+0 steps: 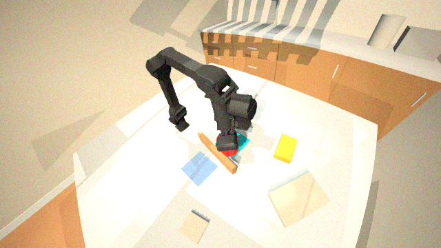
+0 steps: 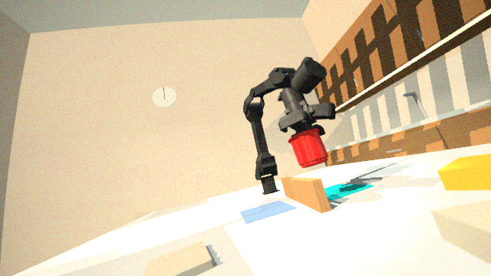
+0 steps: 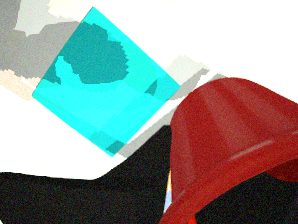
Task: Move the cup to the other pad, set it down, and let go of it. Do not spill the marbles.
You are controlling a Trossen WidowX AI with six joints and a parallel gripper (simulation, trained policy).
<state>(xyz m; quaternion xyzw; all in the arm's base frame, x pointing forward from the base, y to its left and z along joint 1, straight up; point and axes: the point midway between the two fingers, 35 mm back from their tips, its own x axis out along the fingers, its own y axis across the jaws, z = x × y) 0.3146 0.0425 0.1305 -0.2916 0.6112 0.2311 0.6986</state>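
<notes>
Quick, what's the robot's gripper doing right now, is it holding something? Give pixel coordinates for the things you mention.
Gripper (image 1: 228, 141) (image 2: 306, 132): closed on the red cup (image 1: 230, 153) (image 2: 310, 149) (image 3: 225, 115), holding it up in the air, a bit tilted.

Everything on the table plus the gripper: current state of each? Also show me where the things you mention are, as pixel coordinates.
gripper (image 1: 228, 146) (image 2: 307, 132): shut on the red cup
red cup (image 1: 230, 152) (image 2: 310, 149) (image 3: 225, 120): held in the air, slightly tilted; marbles not visible
teal pad (image 1: 243, 140) (image 2: 333, 191) (image 3: 100, 110): flat, nothing set on it, partly shadowed
blue pad (image 1: 199, 169) (image 2: 268, 211): flat, nothing on it
wooden bar (image 1: 218, 153) (image 2: 304, 191): on its narrow edge, between the pads
yellow block (image 1: 285, 149) (image 2: 466, 174): lying flat
two beige blocks (image 1: 299, 200) (image 2: 466, 226): lying flat
</notes>
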